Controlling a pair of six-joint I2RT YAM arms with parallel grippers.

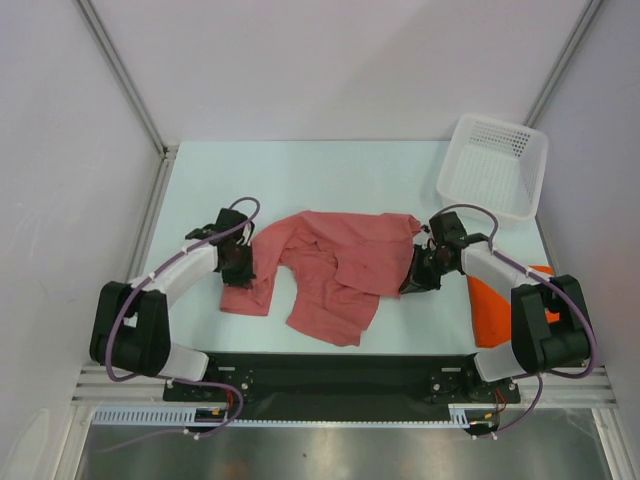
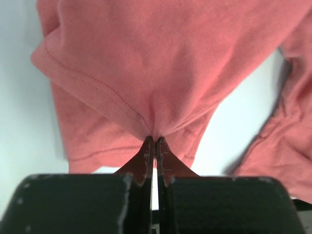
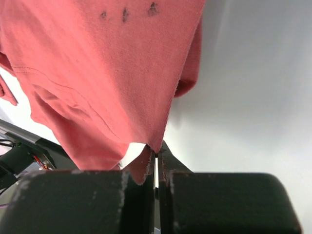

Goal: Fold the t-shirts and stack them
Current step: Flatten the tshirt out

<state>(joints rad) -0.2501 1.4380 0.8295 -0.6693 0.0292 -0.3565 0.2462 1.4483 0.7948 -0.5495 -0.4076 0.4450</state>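
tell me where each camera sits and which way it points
Top external: above and behind the bases, looking down on the table; left arm, right arm, pink-red shirt, orange shirt, basket.
Left wrist: on its arm, facing along the left gripper, shut on the hem.
Right wrist: on its arm, facing along the right gripper, shut on an edge.
Shared: all three show the pink-red shirt.

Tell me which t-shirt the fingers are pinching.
The pink-red t-shirt, crumpled mid-table and pinched at both ends; the orange t-shirt lies free on the right.
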